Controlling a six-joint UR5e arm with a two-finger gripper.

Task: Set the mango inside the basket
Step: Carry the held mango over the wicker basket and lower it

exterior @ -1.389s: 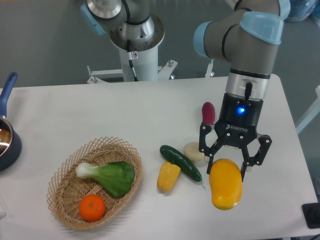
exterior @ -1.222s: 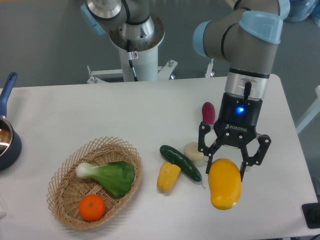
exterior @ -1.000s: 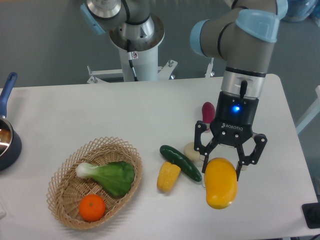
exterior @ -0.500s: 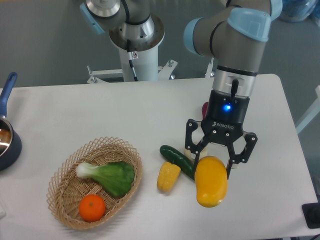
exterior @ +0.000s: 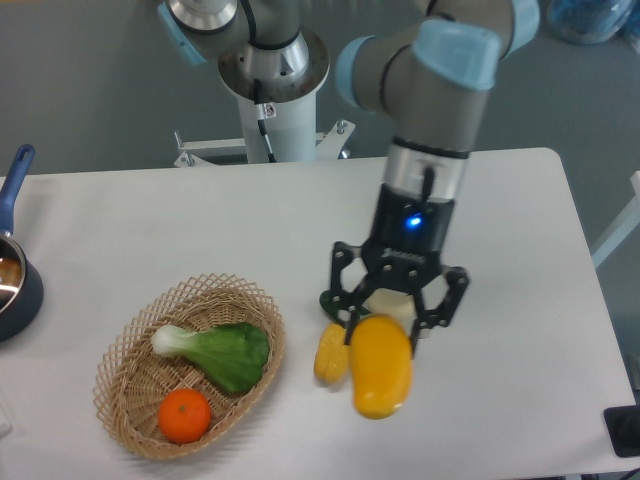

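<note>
Camera view: tool (exterior: 393, 322) clamped on mango (exterior: 380, 366), shifted left toward basket (exterior: 128, 336) since earlier; transfer underway, drop pending.

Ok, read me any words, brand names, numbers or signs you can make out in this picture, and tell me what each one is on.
Gripper body, just below its blue light: a line of white lettering, too blurred to read here.
Mango, basket and table: no text visible.
</note>
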